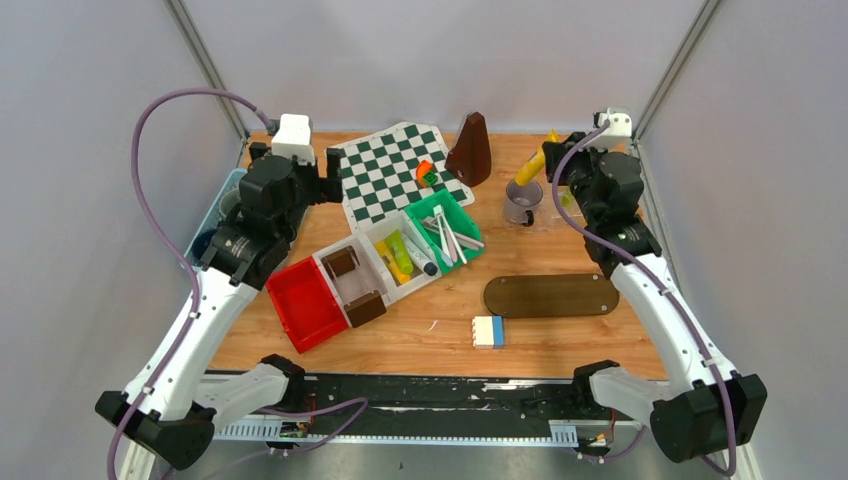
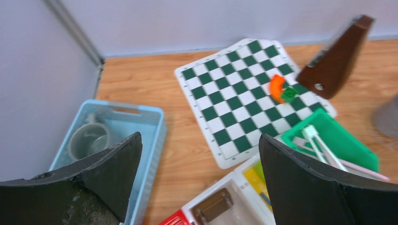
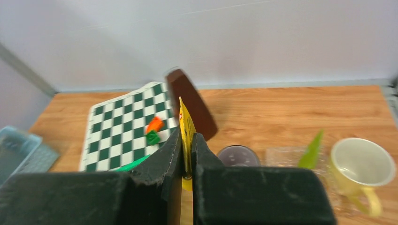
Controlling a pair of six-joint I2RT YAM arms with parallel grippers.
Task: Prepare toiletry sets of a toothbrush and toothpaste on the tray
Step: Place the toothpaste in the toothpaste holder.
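Your yellow tube [image 3: 186, 126] stands pinched between the closed right fingers [image 3: 162, 161], close by the grey mug [image 1: 521, 204] at the far side of the desk [image 1: 440, 335]. Your left fingers [image 2: 112, 164] gape wide, holding nothing, to the right of the blue basket [image 2: 157, 131] with a mug [image 2: 88, 139] inside.

Four bins [image 1: 300, 290], one chessboard [image 1: 385, 180], one oval tray [image 1: 550, 296], at least three mugs [image 1: 521, 203].

No legible text anywhere; only a tiny red mark, unreadable, on the yellow tube [image 3: 186, 125]
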